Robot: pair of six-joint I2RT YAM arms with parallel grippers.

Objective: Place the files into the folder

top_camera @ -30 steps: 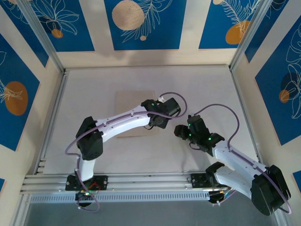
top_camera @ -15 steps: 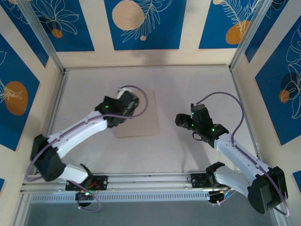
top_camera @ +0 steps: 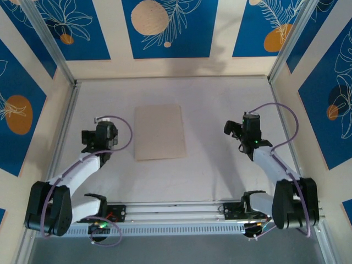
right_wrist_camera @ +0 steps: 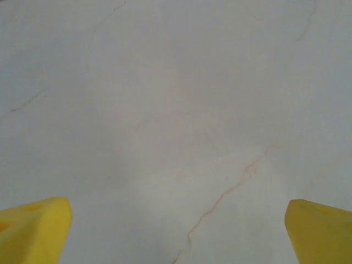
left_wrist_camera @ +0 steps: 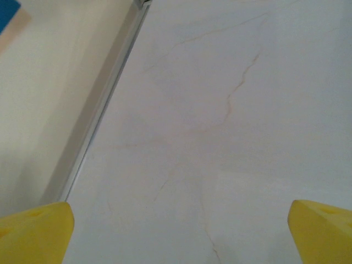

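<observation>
Folder (top_camera: 159,132): lies flat on the table (top_camera: 220,99), cover shut, tan side up, long edges running away from my bases. What is inside it is hidden by the cover. Nothing touches it.

Left gripper (left_wrist_camera: 177,231): jaws wide, holding nothing. In the left wrist view my two yellow fingertips (left_wrist_camera: 33,234) sit at the bottom corners with bare pale table between them. From above, this gripper is to the left of the folder, clear of its left edge, about level with its near half. The left arm (top_camera: 77,168) runs back from there, further from the folder, toward its base.

Right gripper (right_wrist_camera: 176,230): jaws wide, holding nothing. The right wrist view gives the same picture, a yellow fingertip (right_wrist_camera: 319,231) in each bottom corner and only faintly veined table surface between. From above, it is to the right of the folder, well apart from its right edge, about level with its middle.

Metal rail (left_wrist_camera: 104,110): seen from the left wrist, running along the table edge on the side away from the folder, with the pale wall beyond it.

Both grippers flank the folder, one on each side, neither in contact
</observation>
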